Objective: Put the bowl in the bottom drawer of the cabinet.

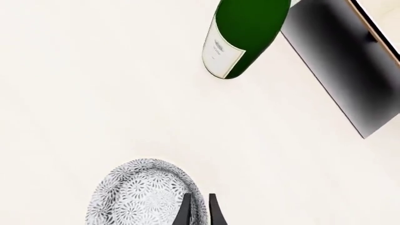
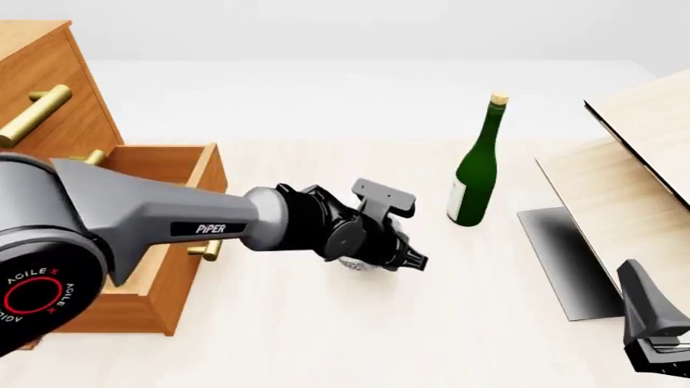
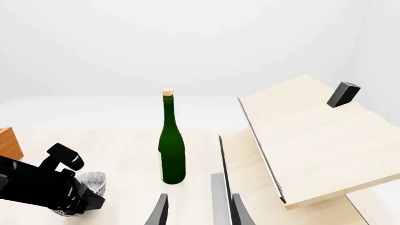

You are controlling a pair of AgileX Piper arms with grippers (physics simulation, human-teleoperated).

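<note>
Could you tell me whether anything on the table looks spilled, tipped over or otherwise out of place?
Only the bowl's slant stands out. The green bottle stands upright, the bowl is tipped at a slant in the left gripper's hold, and the bottom drawer is already pulled open.

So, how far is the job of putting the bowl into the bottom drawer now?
The bottom drawer of the cabinet is already pulled open. The left gripper is closed on the rim of the bowl, which seems to sit on the table. Lifting it, carrying it over and releasing it inside remain. The right gripper waits open.
</note>
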